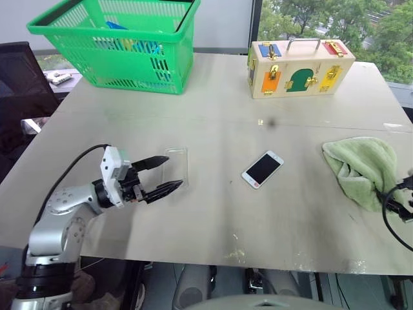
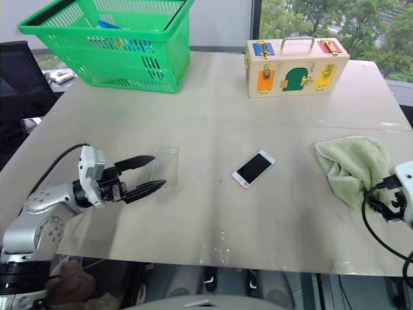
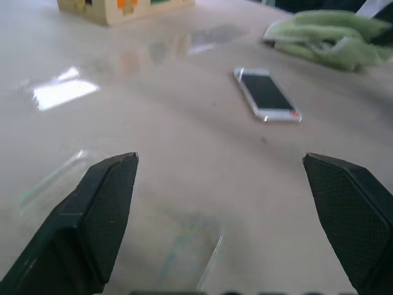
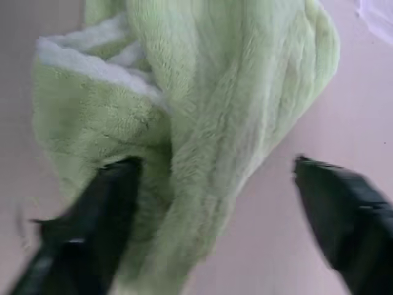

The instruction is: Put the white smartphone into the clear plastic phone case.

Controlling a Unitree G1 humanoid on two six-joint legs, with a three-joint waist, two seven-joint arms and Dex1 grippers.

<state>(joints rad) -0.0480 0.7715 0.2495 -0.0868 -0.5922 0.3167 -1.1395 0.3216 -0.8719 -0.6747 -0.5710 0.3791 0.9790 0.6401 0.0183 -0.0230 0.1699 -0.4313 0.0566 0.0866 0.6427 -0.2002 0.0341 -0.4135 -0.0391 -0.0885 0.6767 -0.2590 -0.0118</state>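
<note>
While the left gripper hangs with fingers spread, empty, over the thin clear plastic phone case, the flat white smartphone lies well right of it. Right gripper is spread, empty, over the crumpled green cloth. Risk: fingers may shove the slippery case away.

From the head we look forward and down over the table, both eyes sharing the same scene, the right eye's picture shifted slightly. The green basket sits at eleven o'clock and the wooden latch box at one. Our left wrist camera skims low over the tabletop between its fingers, facing the white smartphone. Our right wrist camera looks down close on the green towel.
</note>
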